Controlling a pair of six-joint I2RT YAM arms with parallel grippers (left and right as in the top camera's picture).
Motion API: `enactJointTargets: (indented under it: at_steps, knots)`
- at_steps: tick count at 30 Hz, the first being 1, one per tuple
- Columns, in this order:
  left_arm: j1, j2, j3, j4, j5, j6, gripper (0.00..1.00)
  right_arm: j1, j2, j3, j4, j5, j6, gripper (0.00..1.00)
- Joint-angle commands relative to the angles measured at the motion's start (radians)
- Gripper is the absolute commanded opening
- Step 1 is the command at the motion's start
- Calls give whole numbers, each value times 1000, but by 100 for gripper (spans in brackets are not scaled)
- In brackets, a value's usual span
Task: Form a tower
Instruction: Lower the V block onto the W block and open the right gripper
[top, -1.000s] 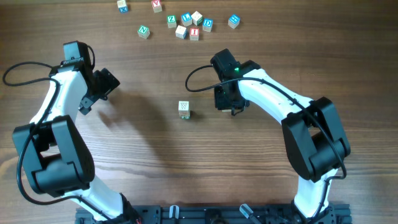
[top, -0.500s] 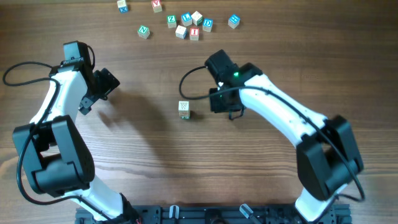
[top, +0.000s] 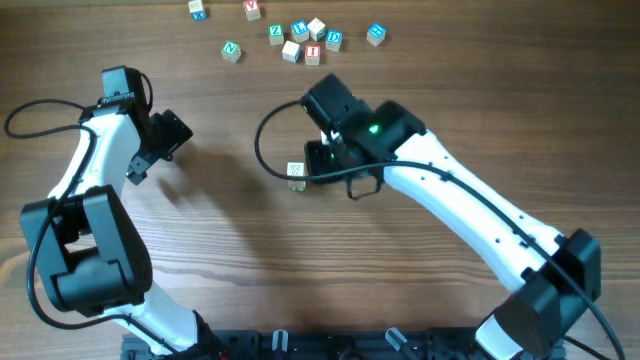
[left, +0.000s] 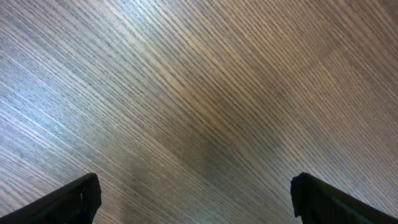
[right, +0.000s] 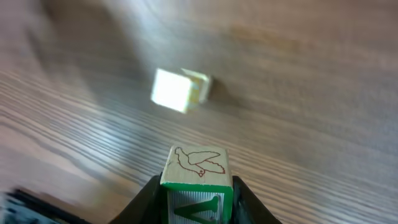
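Ten loose cubes (top: 299, 30), one tower (top: 296, 172), right gripper (right: 196, 200) clamping one cube (right: 196, 165) (bird drawing), left gripper (left: 196, 196) spread apart

bright, even light; soft shadows on the table (top: 230, 200); left wrist view glary (right wrist view motion-blurred).

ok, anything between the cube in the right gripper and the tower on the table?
Nothing. In the right wrist view only bare table lies between the held cube and the tower.
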Motion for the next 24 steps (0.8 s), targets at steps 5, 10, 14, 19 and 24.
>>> enactJointTargets:
  at_steps: [5,10,14,19,24]
  knots:
    - [7,-19,11,0,1,8,100,3,-15,50,116,-5,137,22]
    - [7,-19,11,0,1,8,100,60,6,40,145,146,238,21]
    - [7,-19,11,0,1,8,100,120,57,38,181,195,264,21]
    - [7,-19,11,0,1,8,100,152,154,38,183,238,338,18]
    - [7,-19,11,0,1,8,100,152,196,38,183,241,340,19]
